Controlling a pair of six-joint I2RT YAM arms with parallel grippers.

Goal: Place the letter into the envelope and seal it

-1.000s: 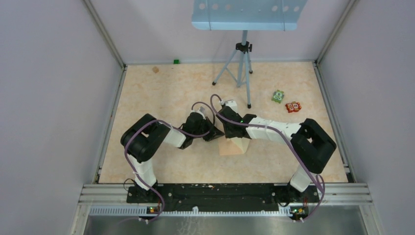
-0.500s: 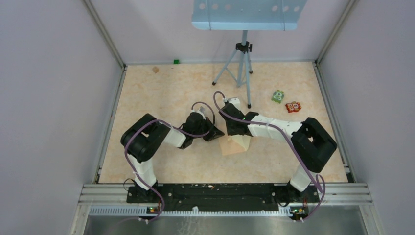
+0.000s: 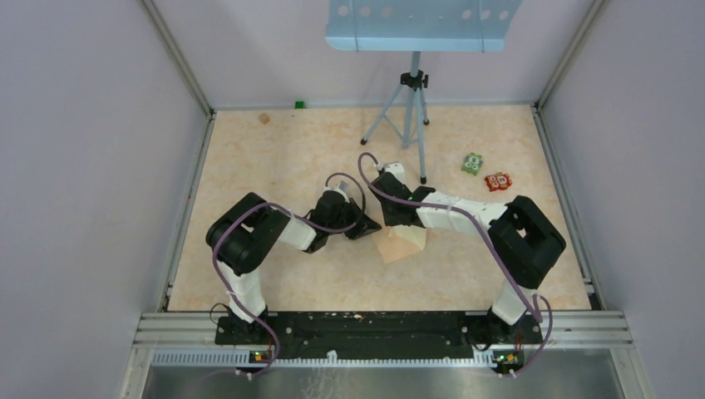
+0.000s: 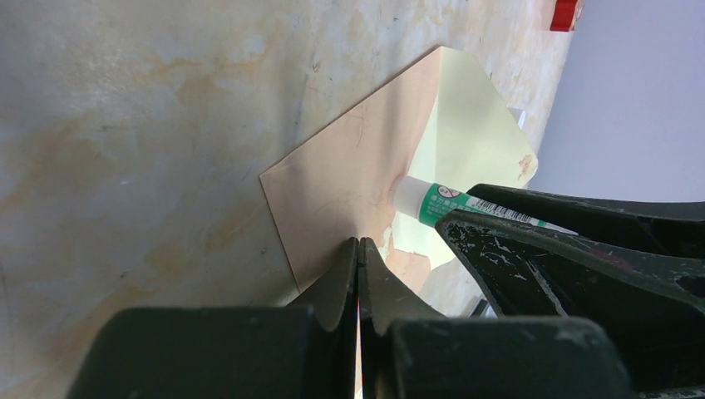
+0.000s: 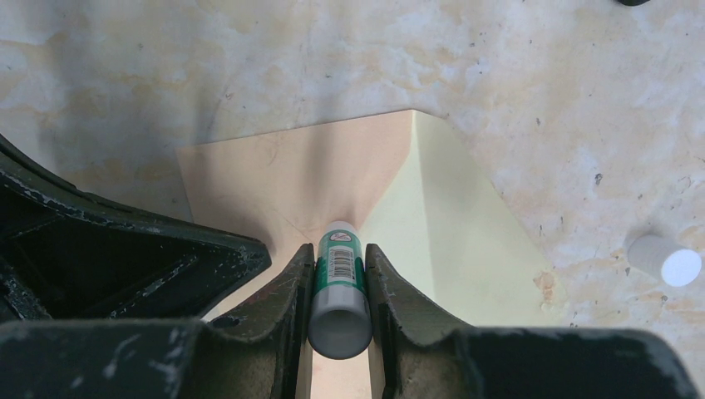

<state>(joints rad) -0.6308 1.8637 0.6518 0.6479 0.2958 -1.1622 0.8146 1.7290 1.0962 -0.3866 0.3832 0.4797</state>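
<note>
The pinkish-tan envelope [image 5: 274, 174] [image 4: 341, 174] [image 3: 389, 249] lies flat on the table between both arms. A paler cream panel [image 5: 449, 216] [image 4: 470, 116] with a crease spreads from its right edge and tapers to a rounded tip. Whether it is the letter or the flap's inside, I cannot tell. My right gripper [image 5: 339, 249] [image 3: 399, 226] is shut on a green-and-white glue stick [image 5: 339, 278] [image 4: 432, 202]. The stick's tip touches the paper where tan meets cream. My left gripper [image 4: 358, 245] [image 3: 370, 229] is shut with nothing in it, its tips resting on the envelope's left edge.
A small white cap [image 5: 665, 260] lies on the table right of the paper. A tripod [image 3: 413, 116] holding a blue perforated tray [image 3: 420, 25] stands at the back. A green toy [image 3: 473, 164] and a red toy [image 3: 498, 181] sit at right. A green block [image 3: 299, 105] is at the far wall.
My right gripper has slid a little farther from the bases with the glue stick, and the paper has turned slightly. The left arm has not moved.
</note>
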